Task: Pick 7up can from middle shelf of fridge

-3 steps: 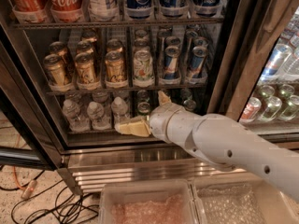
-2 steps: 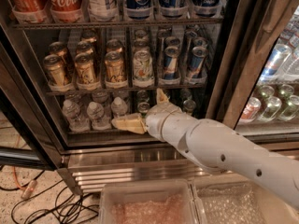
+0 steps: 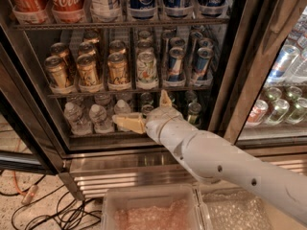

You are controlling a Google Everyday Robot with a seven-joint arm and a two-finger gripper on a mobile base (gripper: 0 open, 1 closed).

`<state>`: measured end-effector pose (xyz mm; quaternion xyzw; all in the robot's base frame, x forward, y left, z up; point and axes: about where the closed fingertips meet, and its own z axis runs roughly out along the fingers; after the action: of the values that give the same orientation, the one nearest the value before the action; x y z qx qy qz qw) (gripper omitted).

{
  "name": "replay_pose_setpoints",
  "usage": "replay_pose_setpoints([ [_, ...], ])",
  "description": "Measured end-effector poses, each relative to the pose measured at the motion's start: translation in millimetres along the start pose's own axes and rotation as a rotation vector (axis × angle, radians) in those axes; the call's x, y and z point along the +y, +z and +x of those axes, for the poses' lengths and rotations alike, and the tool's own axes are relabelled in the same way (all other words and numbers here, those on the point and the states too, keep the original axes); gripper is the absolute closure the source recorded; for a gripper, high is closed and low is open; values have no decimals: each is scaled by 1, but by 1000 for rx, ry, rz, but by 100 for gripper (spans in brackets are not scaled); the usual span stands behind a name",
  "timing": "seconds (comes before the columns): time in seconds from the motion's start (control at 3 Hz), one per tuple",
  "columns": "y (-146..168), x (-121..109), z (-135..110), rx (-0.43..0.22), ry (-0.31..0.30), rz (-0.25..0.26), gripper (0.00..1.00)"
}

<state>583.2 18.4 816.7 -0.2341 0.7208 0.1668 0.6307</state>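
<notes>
The whitish-silver 7up can (image 3: 146,70), green-lettered (with a red spot), sits between gold-brown cans (image 3: 88,71) and blue cans (image 3: 175,65) on the dark middle shelf (image 3: 57,95), the tan-fingered gripper (image 3: 140,108) just below that shelf.

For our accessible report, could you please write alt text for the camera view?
The robot's open tool hangs inside the fridge in front of the water bottles, just below the middle shelf, where the whitish 7up can stands between gold cans and blue cans. Soda cans fill the rack above.
</notes>
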Motion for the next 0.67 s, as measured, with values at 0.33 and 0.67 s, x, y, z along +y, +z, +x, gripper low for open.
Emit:
replay_pose_setpoints([
  [0.33, 8, -2, -1, -30, 19, 23, 0],
  [0.67, 24, -14, -4, -44, 47, 60, 0],
])
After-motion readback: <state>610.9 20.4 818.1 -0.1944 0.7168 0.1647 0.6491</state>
